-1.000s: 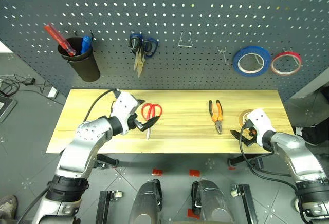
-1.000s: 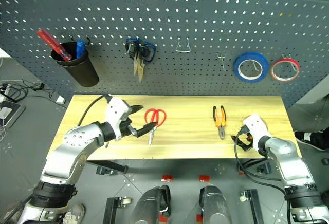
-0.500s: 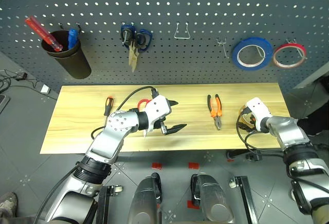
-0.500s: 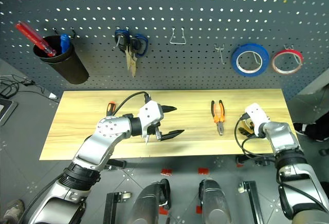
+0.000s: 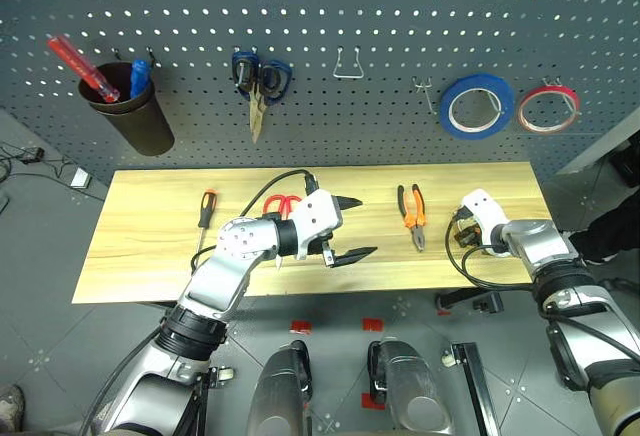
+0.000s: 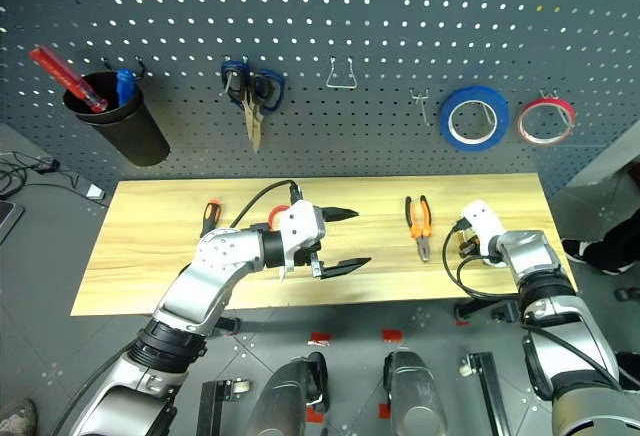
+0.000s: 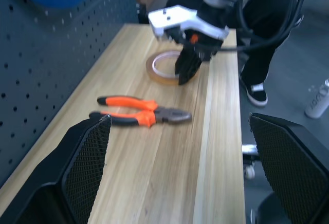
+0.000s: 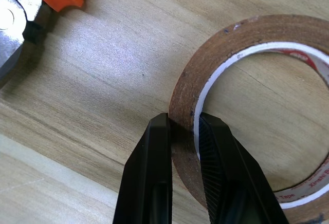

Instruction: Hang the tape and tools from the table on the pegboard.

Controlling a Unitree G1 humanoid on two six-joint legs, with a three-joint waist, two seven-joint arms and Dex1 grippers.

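The tape (image 8: 216,49), a thin yellow-brown ring with a pale core, lies flat near the right end of the wooden table (image 5: 150,256). My right gripper (image 8: 182,124) is shut on the ring's wall, one finger inside and one outside. Orange-and-black pliers (image 5: 412,216) lie just left of it. My left gripper (image 5: 362,226) hangs open and empty over the table's middle, pointing right. Behind its wrist the red scissors (image 5: 280,203) are partly hidden. Further left lies the screwdriver (image 5: 206,206). The pegboard (image 5: 400,16) rises behind the table.
On the pegboard hang a black cup (image 5: 125,106) with red and blue tools, blue-handled scissors (image 5: 258,81), a bare wire hook (image 5: 348,64), a blue roll (image 5: 476,106) and a red roll (image 5: 548,108). A person's shoe (image 7: 255,91) stands past the table's right end.
The camera view has shifted. My left gripper swung right, away from the red scissors, and stayed open. My right gripper came down onto the tape and shut on its wall.
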